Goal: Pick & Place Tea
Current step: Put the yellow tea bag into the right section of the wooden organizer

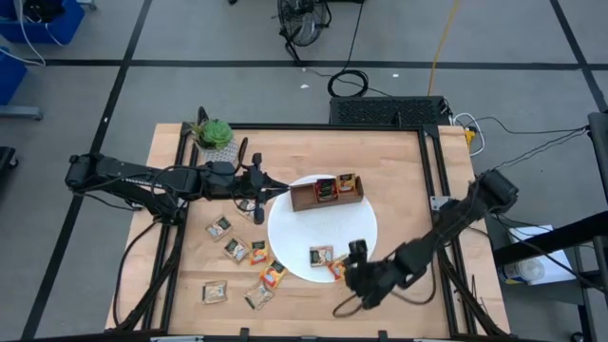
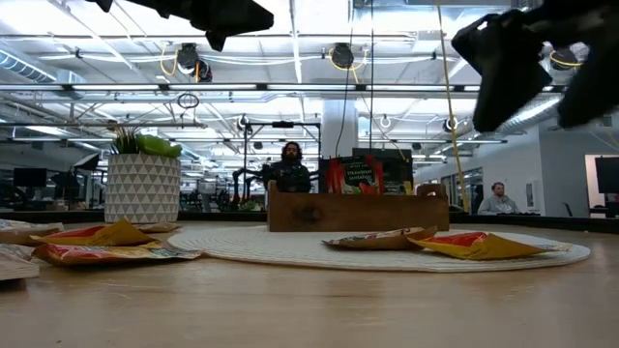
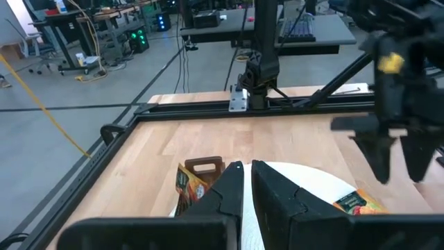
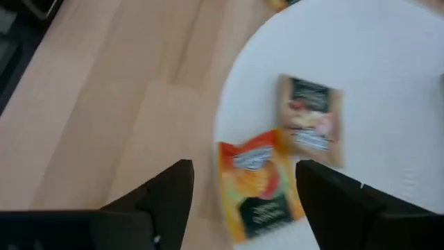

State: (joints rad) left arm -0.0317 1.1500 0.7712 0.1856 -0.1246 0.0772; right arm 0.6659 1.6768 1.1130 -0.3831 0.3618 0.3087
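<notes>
Presently the right gripper (image 1: pixel 358 253) hangs above the near rim of the white plate (image 1: pixel 294 239), its fingers (image 4: pixel 164 201) spread wide with nothing between them; directly below, in the right wrist view, lie an orange sachet (image 4: pixel 257 182) just inside the plate's edge and a beige sachet (image 4: pixel 310 119) beside it on the plate, the two touching at a corner. The left gripper (image 1: pixel 256 190) sits over the plate's far-left edge, near the wooden tray (image 1: pixel 306 197), fingers (image 3: pixel 225 194) nearly closed and empty as far as the left wrist view shows. Where the tea is — a couple of sachets stand upright in the tray, two lie on the plate, and the rest are scattered flat on the table (image 1: pixel 399 171) left of the plate. Handling, as judged: the sachets look very light, thin and pliable, with a slick printed wrapper; the low view shows them slightly puffed and curled at the edges rather than dead flat. A flat-lying sachet gives the fingers little to bite — best hold is probably across a raised edge or corner, pinching the sealed border, not the soft middle. The orange one near the rim offers a lifted edge. Risks: slipping out of a light pinch, or sliding on the plate when pushed.
</notes>
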